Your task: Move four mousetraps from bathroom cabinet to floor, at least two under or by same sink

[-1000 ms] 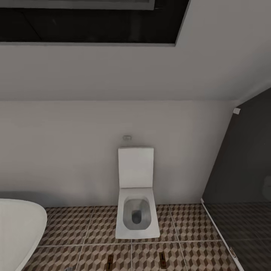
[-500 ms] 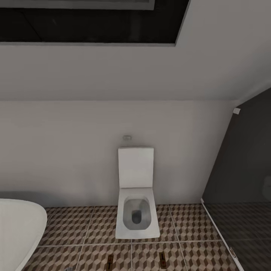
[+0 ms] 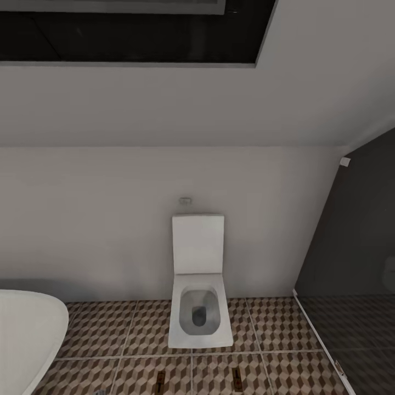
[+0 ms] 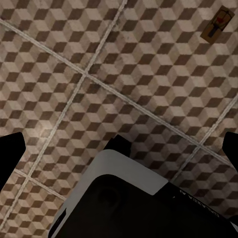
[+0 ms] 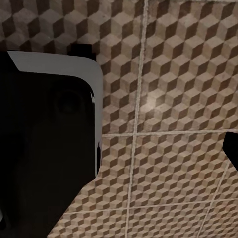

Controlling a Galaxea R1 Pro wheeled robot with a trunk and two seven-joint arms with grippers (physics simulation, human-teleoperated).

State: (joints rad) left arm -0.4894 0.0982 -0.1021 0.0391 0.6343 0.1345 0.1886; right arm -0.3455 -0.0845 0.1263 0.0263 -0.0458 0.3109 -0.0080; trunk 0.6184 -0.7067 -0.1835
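Nothing moved since the earlier frames. Head view: toilet (image 3: 198, 285) centre, tub edge (image 3: 27, 334) lower left, two mousetraps (image 3: 161, 380) (image 3: 237, 377) just above bottom edge on bathroom floor (image 3: 109, 329). Left gripper (image 4: 119, 148) jaws wide, empty; another trap (image 4: 217, 28) upper right. Right gripper (image 5: 233, 151): one fingertip visible, probably open, can't tell.

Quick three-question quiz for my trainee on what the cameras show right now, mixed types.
1. True or false: the left gripper holds a mousetrap.
2. Multiple choice: in the left wrist view, the mousetrap lies on A) the tub rim, B) the floor tiles, C) a shelf.
3. Fill in: in the head view, left of the toilet, stands the white ____.

Key:
1. False; its fingers are wide apart with nothing between them.
2. B.
3. bathtub.
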